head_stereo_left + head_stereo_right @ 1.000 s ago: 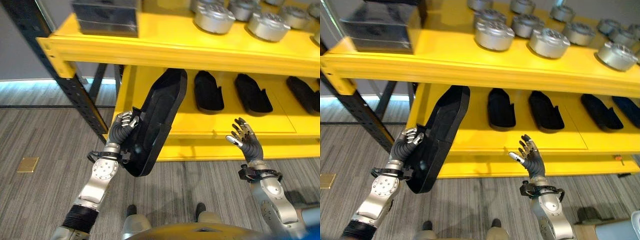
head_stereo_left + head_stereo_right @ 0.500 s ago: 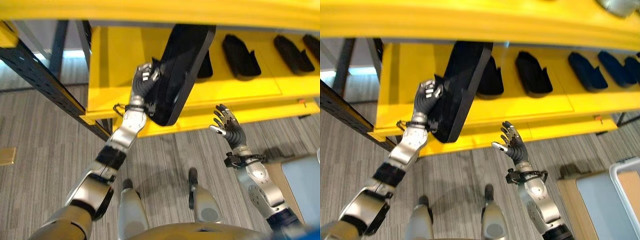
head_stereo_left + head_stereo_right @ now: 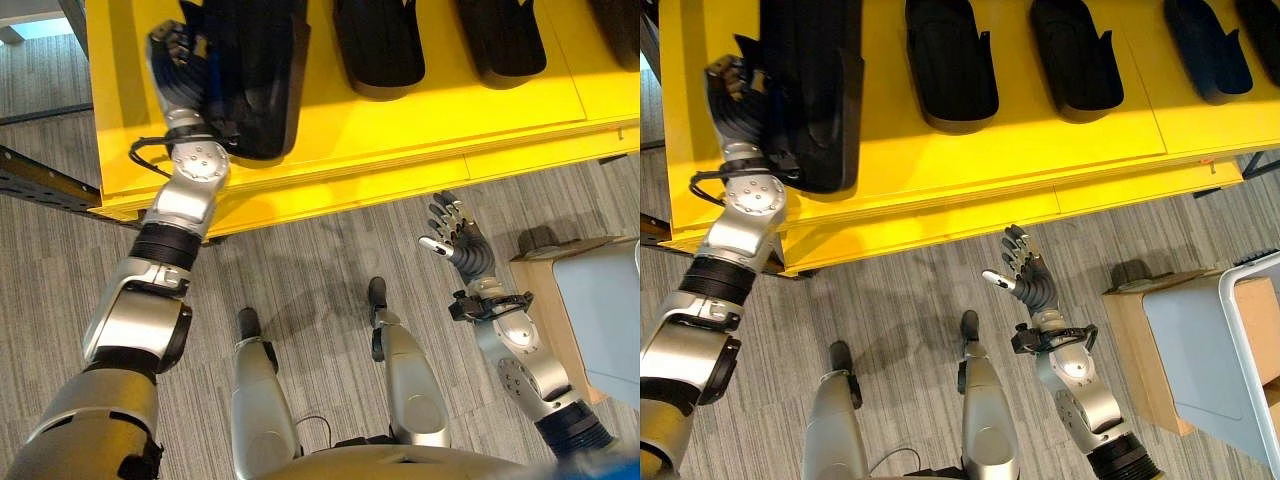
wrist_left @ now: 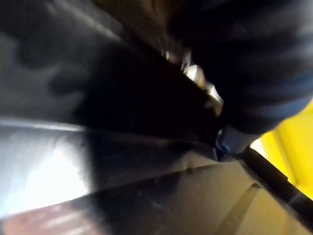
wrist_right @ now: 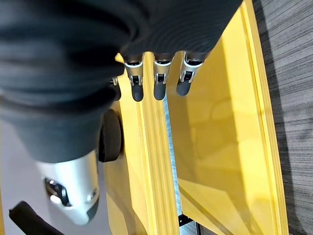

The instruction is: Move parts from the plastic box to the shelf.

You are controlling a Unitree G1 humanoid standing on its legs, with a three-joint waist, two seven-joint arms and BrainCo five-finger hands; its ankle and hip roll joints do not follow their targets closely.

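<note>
Since the earlier frames the view has tipped downward, and the left hand [image 3: 178,62] has carried the black part [image 3: 255,70] from hanging tilted in front of the yellow shelf [image 3: 420,135] to being held above the lower level at its left end. That hand's fingers are curled round the part's near left edge, a grip that keeps the long moulded piece steady while it is lined up with the others; the left wrist view shows dark plastic close against the hand. I judge the placing nearly done, with release still to come. The right hand [image 3: 1025,275] hangs well in front of the shelf over the grey floor [image 3: 320,260], fingers spread and holding nothing, apparently kept clear of the work. Counting along the shelf in the right eye view: one held part, then four more black parts [image 3: 950,60] lying side by side, five in all. A blue-grey plastic box [image 3: 1215,340] stands on a brown base at the right.
</note>
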